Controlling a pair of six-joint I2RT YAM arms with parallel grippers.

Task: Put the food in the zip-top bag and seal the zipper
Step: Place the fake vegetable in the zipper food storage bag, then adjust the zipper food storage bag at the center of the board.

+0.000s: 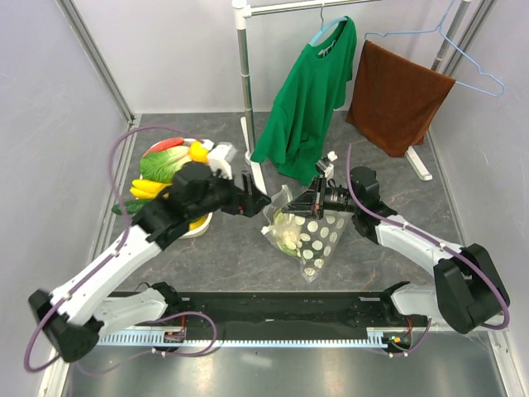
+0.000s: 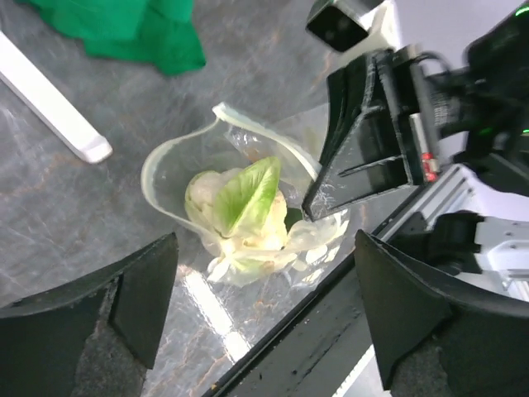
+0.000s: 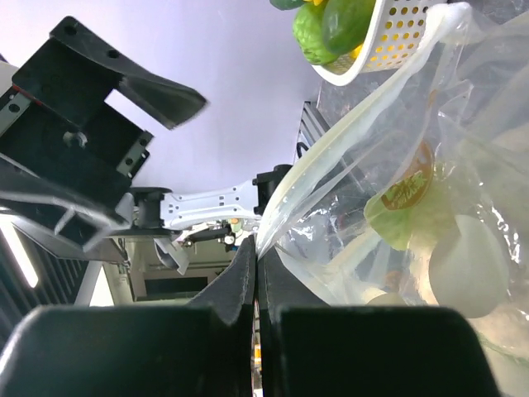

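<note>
Clear dotted plastic: the zip-top bag [image 1: 307, 231] hangs above the bench [image 1: 231, 256], cabbage [image 2: 244, 207] inside, rim pinched in the right fingers [image 3: 235, 285]. Left fingers [image 2: 140, 298], spread empty, hover beside the bag's mouth, nearer the remaining food [image 1: 169, 161] left of the bag.

Grn shirt [image 1: 310, 95] & brown towel [image 1: 395, 95] hung side by side, white rack pole [image 1: 244, 83], grey tabletop [image 1: 231, 256]

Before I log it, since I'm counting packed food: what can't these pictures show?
- Top external: the left arm covers part of the food pile.
- Right wrist: crinkled plastic blurs what the zip-top bag holds.
- Left wrist: the cabbage hides anything beneath it.
</note>
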